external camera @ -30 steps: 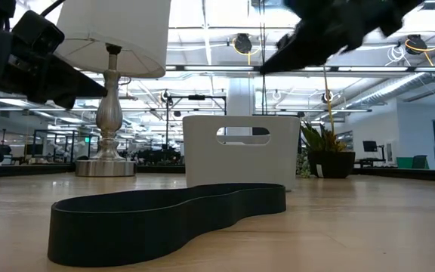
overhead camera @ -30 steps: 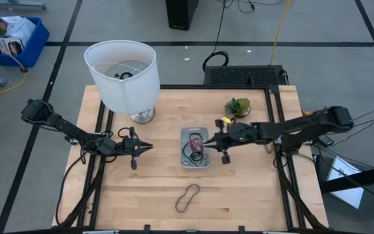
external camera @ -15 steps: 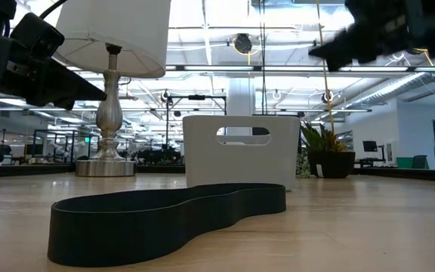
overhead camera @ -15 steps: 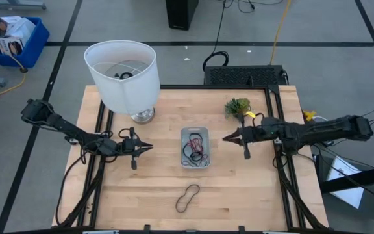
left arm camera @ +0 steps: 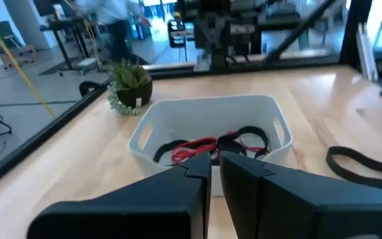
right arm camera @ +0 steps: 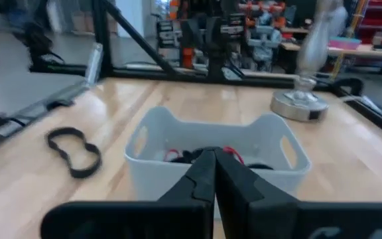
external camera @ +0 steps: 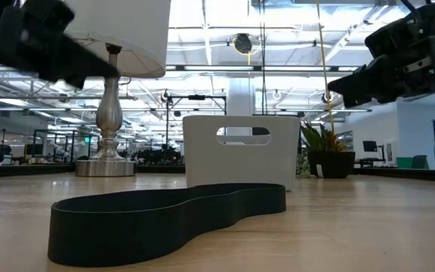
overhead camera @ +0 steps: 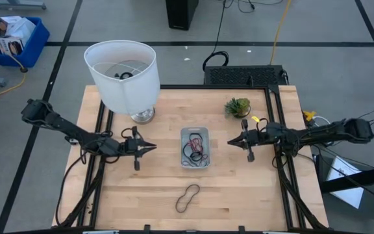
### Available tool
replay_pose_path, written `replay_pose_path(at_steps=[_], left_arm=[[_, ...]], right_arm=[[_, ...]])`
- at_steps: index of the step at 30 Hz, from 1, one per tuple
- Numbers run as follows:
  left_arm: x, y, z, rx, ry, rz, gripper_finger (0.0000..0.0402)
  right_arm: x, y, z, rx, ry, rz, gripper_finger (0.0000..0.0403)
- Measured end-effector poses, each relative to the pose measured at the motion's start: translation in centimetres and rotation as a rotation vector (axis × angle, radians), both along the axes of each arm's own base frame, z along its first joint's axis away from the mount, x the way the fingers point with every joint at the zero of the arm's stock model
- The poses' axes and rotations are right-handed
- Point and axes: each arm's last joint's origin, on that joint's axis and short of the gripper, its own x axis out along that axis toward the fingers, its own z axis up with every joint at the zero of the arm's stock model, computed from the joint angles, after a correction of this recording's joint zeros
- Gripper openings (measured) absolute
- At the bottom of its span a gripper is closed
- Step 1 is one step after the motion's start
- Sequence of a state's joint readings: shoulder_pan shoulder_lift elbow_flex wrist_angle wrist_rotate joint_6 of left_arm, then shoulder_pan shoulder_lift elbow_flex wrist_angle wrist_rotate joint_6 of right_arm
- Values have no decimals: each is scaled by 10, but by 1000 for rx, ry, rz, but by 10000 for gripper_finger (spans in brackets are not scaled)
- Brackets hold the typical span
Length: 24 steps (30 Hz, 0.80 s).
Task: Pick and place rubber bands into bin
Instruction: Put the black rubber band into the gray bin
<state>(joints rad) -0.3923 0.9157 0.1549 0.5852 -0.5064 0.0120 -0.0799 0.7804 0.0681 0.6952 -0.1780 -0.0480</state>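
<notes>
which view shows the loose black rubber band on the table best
The high view: the whole figure-eight loop of the loose rubber band shows flat on the table, apart from the bin. The low view shows it edge-on, close up. The right wrist view shows it small beside the bin; the left wrist view catches only part.

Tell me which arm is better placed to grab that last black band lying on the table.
Probably the left. Its end effector sits slightly nearer the black rubber band at the table's front, while the right end effector hangs further back beside the bin. The left is slightly open, the right is shut, and both hold nothing.
</notes>
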Motion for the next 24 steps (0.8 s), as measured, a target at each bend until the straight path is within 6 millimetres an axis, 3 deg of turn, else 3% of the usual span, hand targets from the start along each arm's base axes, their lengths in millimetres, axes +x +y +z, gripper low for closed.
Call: replay_pose_path(at_steps=[6,11,17,24], left_arm=[[34,-16,68,9,166,-3,27],[60,-42,104,-58,246,-78,7],[93,-82,99,-175,384,-146,4],[131,-122,60,-204,556,-106,51]], right_arm=[[0,-4,0,14,-1,-2,0],[-1,-5,0,24,6,-9,0],[-1,-5,-2,45,26,-10,0],[-1,-5,-2,44,20,-11,0]])
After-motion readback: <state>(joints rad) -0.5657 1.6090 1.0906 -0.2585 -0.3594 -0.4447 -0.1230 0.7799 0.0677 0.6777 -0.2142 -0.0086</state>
